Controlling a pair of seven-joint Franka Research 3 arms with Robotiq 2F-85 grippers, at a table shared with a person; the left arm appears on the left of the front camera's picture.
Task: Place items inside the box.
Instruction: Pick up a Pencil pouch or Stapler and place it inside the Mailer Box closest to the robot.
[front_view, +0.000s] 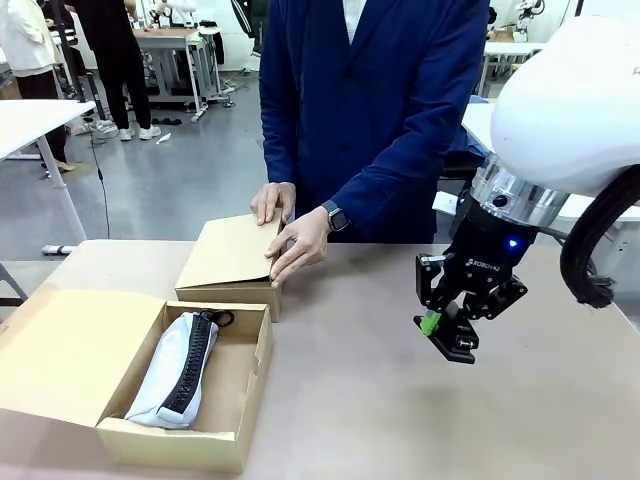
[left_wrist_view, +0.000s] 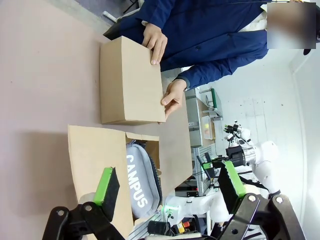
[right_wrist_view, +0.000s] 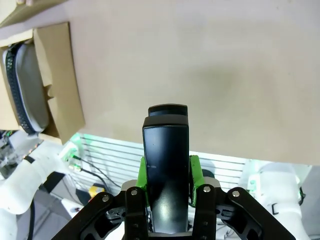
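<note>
Right gripper (front_view: 447, 335) is up over the right side of the table (front_view: 400, 400), jaws pressed onto a black stapler (right_wrist_view: 166, 150), green pads pinching its flanks. Look at the right wrist view: the stapler's long axis runs straight out along the fingers, with its nose poking past the tips. So you're holding it end-on, pointing down at bare tabletop. Now the target: the open box (front_view: 255, 350) sits well apart, off to the robot's left and nearer its own edge of the table, so the carry looks like a sideways sweep across open table. Inside, the pouch (front_view: 180, 370) lies lengthwise, near to far, hugging the left and middle of the floor. That leaves a bare strip along the right wall, the side facing your loaded gripper, and that's your likeliest slot. You'd probably want the stapler's length lined up with the pouch, not across it. Left gripper (left_wrist_view: 169, 182) hangs off to the side of that box, fingers spread wide with nothing between them; it's the nearer arm, but it's empty, so mind the crowding. At the far edge, the person's hands (front_view: 300, 245) rest on a closed box (front_view: 230, 255) just behind the open one.
</note>
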